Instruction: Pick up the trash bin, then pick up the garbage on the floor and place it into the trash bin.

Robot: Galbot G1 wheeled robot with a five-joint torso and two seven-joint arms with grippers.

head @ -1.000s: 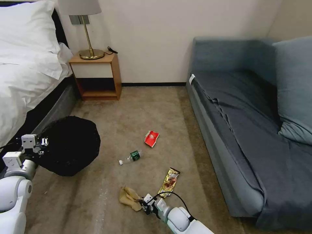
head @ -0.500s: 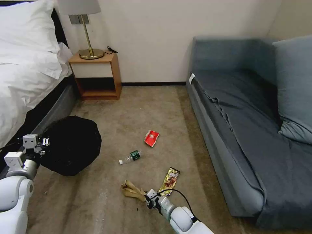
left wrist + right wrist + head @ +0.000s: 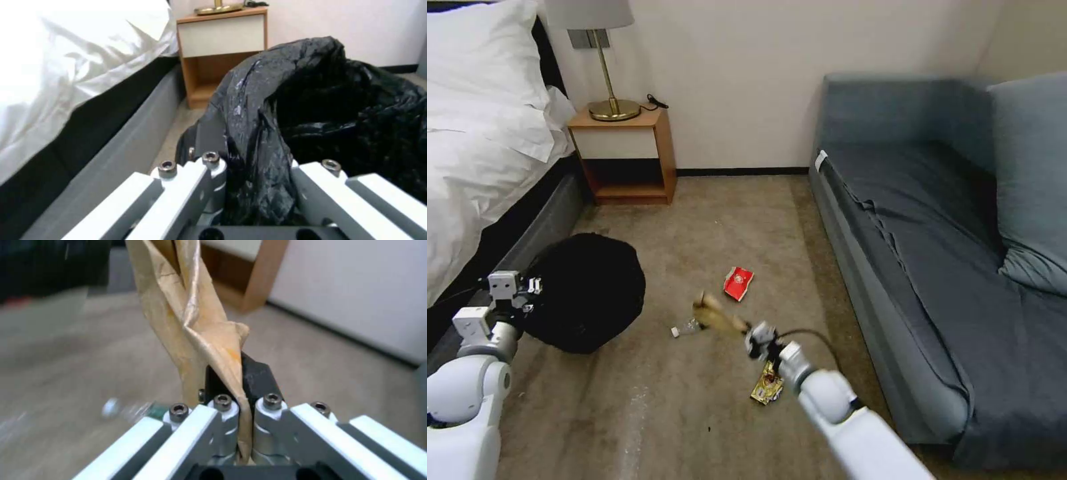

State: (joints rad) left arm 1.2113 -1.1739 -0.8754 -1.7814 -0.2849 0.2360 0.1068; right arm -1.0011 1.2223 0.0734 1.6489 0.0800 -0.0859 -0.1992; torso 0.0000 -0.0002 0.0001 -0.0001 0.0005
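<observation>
The trash bin (image 3: pixel 590 293), wrapped in a crinkled black bag (image 3: pixel 285 110), is at the left beside the bed. My left gripper (image 3: pixel 526 293) (image 3: pixel 260 166) is shut on its bag-covered rim. My right gripper (image 3: pixel 755 333) (image 3: pixel 240 386) is shut on the crumpled tan paper bag (image 3: pixel 717 315) (image 3: pixel 195 323) and holds it in the air over the carpet. Under the paper bag lies the clear bottle (image 3: pixel 684 328) (image 3: pixel 133 408), partly hidden. The red-and-white packet (image 3: pixel 738 283) lies farther off. The yellow-brown snack wrapper (image 3: pixel 767 388) lies below my right wrist.
A bed (image 3: pixel 480 153) with white bedding runs along the left. A wooden nightstand (image 3: pixel 624 157) with a brass lamp (image 3: pixel 607 80) stands at the far wall. A blue-grey sofa (image 3: pixel 934 267) lines the right side. Open carpet (image 3: pixel 660 413) lies between them.
My right gripper has lifted the paper bag off the floor and carried it up and away from me, over the bottle. The left arm and bin have shifted slightly right.
</observation>
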